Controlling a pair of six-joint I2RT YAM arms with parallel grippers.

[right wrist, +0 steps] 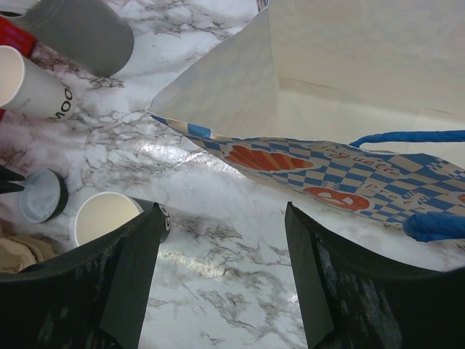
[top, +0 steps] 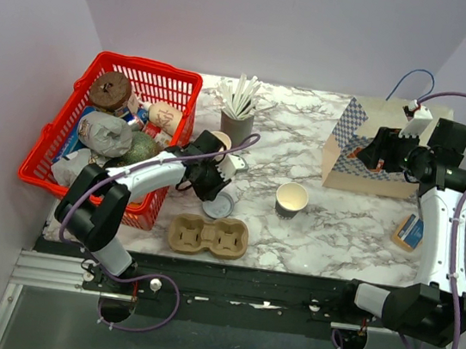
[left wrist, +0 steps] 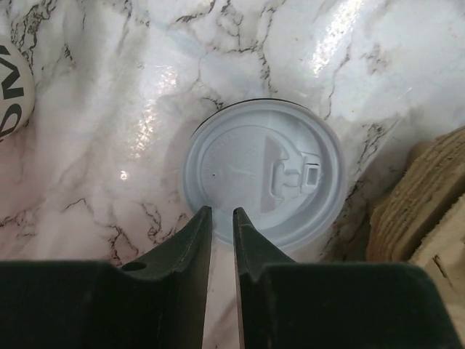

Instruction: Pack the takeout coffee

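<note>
The white plastic lid (left wrist: pixel 265 171) is laid flat on the marble worktop (left wrist: pixel 145 109), just beside the brown pulp carrier (left wrist: pixel 421 196). The left claw (left wrist: pixel 219 212) is hung over the lid's near rim, narrowed to an empty slit, probably for a pinch there. The right claw (right wrist: pixel 224 211) is held wide open, empty, before the mouth of the blue-checked paper bag (right wrist: pixel 349 73), likely to steady it.
</note>
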